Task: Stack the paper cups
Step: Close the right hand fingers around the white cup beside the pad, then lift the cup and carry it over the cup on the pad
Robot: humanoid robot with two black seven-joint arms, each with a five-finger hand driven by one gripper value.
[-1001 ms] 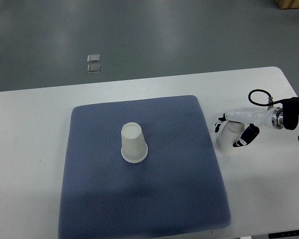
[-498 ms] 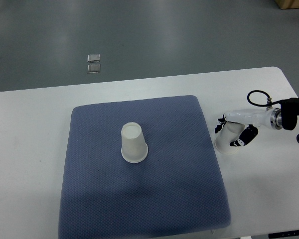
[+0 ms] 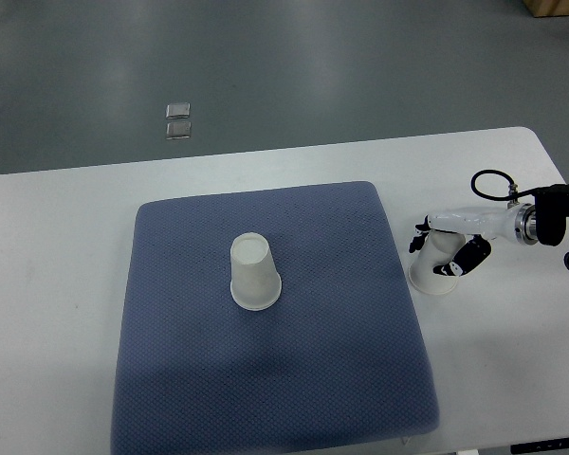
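Grasp step. Your right hand (image 3: 448, 248) has its fingers (image 3: 469, 258) curled round the cup (image 3: 434, 265) on the bare worktop (image 3: 512, 341), near the right edge, just off the mat (image 3: 313, 379). Second cup (image 3: 254, 275) sits inverted mid-mat. Next: lift, carry left, lower squarely over it.

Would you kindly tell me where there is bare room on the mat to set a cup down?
The mat is bare all around the upside-down cup near its middle. It is crowded just off the mat's right edge, where the right hand grips the second cup on the table.
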